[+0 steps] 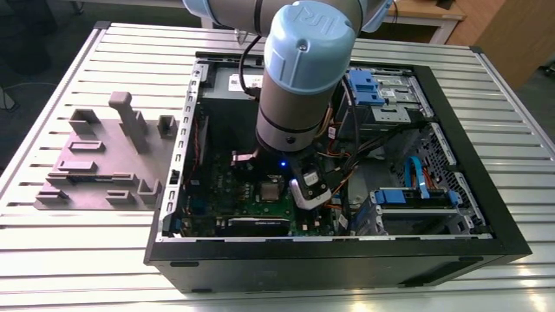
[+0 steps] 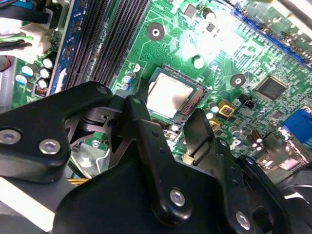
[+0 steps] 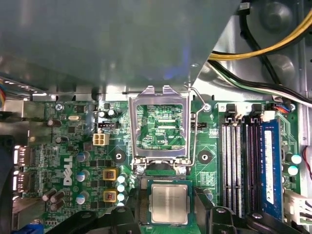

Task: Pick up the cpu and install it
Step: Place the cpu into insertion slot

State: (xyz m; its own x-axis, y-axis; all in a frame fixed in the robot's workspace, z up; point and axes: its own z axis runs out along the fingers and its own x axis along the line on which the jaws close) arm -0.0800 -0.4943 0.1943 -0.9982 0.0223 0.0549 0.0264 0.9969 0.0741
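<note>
The cpu (image 3: 169,204), a small silver square with a pale rim, lies flat in its socket on the green motherboard (image 3: 73,146); it also shows in the second wrist view as the cpu (image 2: 168,97) and in the exterior view as the cpu (image 1: 271,190). My gripper (image 2: 168,114) hovers just over it, open, with one black finger (image 2: 141,117) on each side of the socket and neither touching the chip. In the first wrist view the gripper (image 3: 169,219) straddles the chip. The silver hinged frame (image 3: 161,92) stands swung open beside the socket.
The open black computer case (image 1: 485,214) rests on a slatted metal table, and the arm (image 1: 299,78) reaches down into it. Memory slots (image 3: 243,161), yellow and black cables (image 3: 263,46) and a grey metal box (image 3: 97,39) crowd the socket. A grey fixture plate (image 1: 100,162) sits at the exterior view's left.
</note>
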